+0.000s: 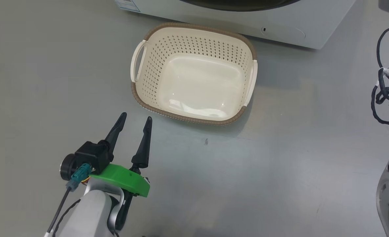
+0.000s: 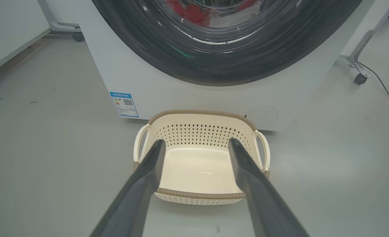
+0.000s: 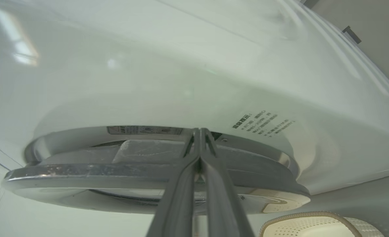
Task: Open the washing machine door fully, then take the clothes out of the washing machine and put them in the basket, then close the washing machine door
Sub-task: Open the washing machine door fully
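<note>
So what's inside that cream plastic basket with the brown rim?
Nothing: the cream plastic basket shows its bare glossy floor. Red fabric shows behind the black-rimmed glass door of the white washing machine. How much lies there, the door's reflections hide.

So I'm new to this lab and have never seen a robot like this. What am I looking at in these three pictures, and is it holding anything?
This is a wheeled robot with two arms and three cameras. The head camera looks down at the grey floor, where an empty cream basket stands in front of a white washing machine. The left gripper, two long dark fingers, hovers open and empty. The left wrist camera looks along those fingers: the basket sits beyond them, and behind the washing machine door you can glimpse red clothes. The right wrist camera sits very close to the door's edge. The right gripper has its fingers pressed together, tips at the gap between door and machine; whether they touch it I can't tell.
</note>
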